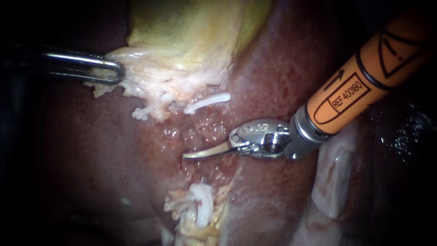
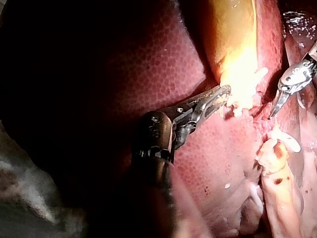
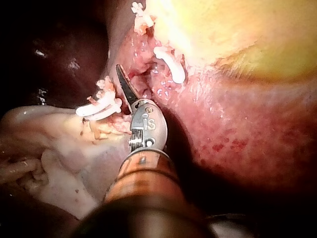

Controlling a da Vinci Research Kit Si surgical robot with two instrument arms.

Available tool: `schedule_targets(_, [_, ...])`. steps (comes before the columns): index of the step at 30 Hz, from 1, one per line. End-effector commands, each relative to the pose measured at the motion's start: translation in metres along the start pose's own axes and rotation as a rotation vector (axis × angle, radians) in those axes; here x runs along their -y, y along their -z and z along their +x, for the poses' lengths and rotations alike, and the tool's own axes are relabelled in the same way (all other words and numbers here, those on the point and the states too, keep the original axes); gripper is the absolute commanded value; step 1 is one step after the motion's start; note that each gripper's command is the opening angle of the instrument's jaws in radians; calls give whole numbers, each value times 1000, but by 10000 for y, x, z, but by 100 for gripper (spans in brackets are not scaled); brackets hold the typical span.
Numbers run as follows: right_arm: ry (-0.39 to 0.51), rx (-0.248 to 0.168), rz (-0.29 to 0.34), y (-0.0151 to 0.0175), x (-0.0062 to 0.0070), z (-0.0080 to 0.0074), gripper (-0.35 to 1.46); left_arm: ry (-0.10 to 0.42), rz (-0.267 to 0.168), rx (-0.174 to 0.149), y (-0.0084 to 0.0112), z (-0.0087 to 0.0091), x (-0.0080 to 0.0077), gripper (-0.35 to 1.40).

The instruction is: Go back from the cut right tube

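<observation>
My right instrument (image 1: pixel 187 156), on an orange shaft, lies over raw liver bed with its curved blades shut and holding nothing. Its tip sits in the gap between two clipped tube ends. A white clip (image 1: pixel 207 103) sits on the end under the gallbladder (image 1: pixel 191 32), and white clips (image 1: pixel 202 206) sit on the lower stump. In the right wrist view the blades (image 3: pixel 120 72) point between the same upper clip (image 3: pixel 171 67) and lower clips (image 3: pixel 96 108). My left instrument (image 1: pixel 118 73) is shut on the gallbladder's pale lower edge, as the left wrist view (image 2: pixel 224 93) also shows.
Dark red liver (image 1: pixel 91 150) surrounds the bed. A whitish tag of tissue hangs from the frayed gallbladder edge, left of the upper clip. Pale fatty tissue (image 1: pixel 334 182) lies below the right shaft.
</observation>
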Motion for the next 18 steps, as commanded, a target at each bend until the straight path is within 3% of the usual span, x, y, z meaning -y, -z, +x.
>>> schedule_targets(1, [-22, -12, 6, -1, 2, 0, -35, 0, 0, 0, 0, 0, 0, -35])
schedule_targets(2, [-19, -43, 5, -3, 3, 1, 17, 0, 0, 0, 0, 0, 0, -35])
schedule_targets(3, [-17, -74, 0, -5, 4, 1, 56, 0, 0, 0, 0, 0, 0, -35])
schedule_targets(4, [-16, -91, -5, -7, 5, 2, 81, 0, 0, 0, 0, 0, 0, -35])
schedule_targets(6, [-22, -108, -10, -13, 6, 4, 109, 0, 0, 0, 0, 0, 0, -35])
schedule_targets(13, [-21, -115, -44, -18, 7, 1, 126, 0, 0, 0, 0, 0, 0, -35])
schedule_targets(15, [-29, -127, -92, -15, 8, -1, 131, 0, 0, 0, 0, 0, 0, -35])
schedule_targets(18, [-41, -162, -219, -6, 12, -5, 143, 0, 0, 0, 0, 0, 0, -35])
